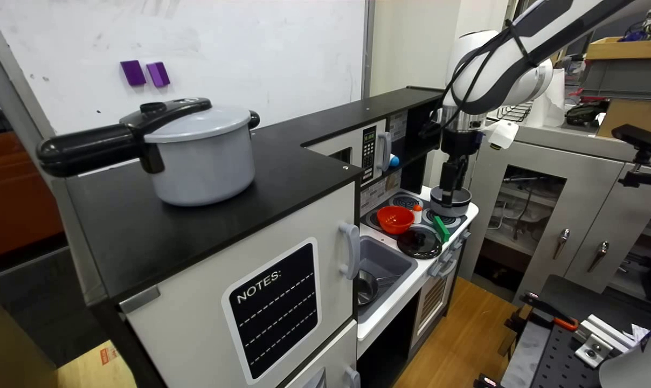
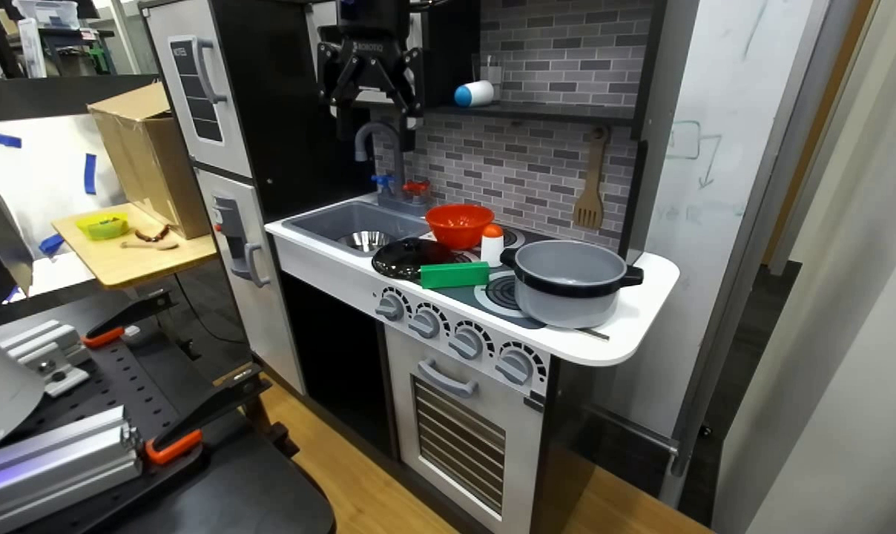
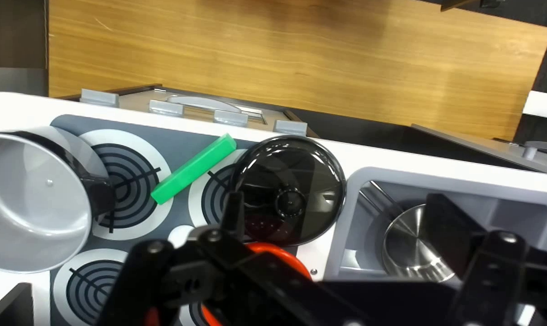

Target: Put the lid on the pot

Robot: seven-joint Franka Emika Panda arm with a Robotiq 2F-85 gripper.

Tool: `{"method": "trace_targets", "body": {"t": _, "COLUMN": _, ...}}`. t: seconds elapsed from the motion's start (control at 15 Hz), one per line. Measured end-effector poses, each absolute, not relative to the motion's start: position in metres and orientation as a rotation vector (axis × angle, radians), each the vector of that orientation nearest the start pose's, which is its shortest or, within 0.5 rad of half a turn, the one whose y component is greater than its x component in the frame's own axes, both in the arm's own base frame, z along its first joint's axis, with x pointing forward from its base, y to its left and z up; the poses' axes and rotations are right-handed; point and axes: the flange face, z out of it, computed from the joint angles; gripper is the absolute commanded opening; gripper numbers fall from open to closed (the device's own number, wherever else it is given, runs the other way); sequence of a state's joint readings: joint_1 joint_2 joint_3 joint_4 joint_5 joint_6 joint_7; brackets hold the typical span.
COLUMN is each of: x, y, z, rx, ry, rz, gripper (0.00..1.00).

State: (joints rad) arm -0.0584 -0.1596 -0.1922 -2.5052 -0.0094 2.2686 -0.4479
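The pot [image 2: 567, 297] is grey and round with a black band and black side handles. It stands uncovered on the stove end of the counter, and it also shows in the wrist view [image 3: 33, 194]. The lid [image 3: 289, 181] is round, dark and see-through with a central knob. It lies flat between the stove and the sink, and shows in both exterior views [image 1: 420, 242] [image 2: 411, 258]. My gripper [image 2: 377, 126] is open and empty, high above the counter. In the wrist view its fingers [image 3: 339, 217] are spread, one near the lid's edge and one over the sink.
A red bowl [image 2: 459, 226] stands behind the lid. A green block [image 2: 454, 274] and an orange-topped white shaker [image 2: 492, 248] are between lid and pot. The sink [image 3: 436, 179] holds a metal pan [image 3: 405, 240]. A faucet [image 2: 396, 148] and a shelf [image 2: 529, 110] are behind.
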Motion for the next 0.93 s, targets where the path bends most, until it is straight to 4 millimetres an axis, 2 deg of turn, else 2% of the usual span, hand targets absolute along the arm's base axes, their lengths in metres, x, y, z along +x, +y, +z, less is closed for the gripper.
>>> {"method": "trace_targets", "body": {"t": 0.4, "x": 0.427, "y": -0.108, "z": 0.331, "rx": -3.071, "ry": -0.323, "rz": 0.113, "gripper": 1.0}}
{"method": "trace_targets", "body": {"t": 0.67, "x": 0.422, "y": -0.098, "z": 0.313, "rx": -3.06, "ry": -0.349, "rz": 0.165, "gripper": 1.0}}
{"method": "trace_targets", "body": {"t": 0.93, "x": 0.427, "y": -0.086, "z": 0.289, "rx": -3.045, "ry": -0.357, "rz": 0.193, "gripper": 1.0}}
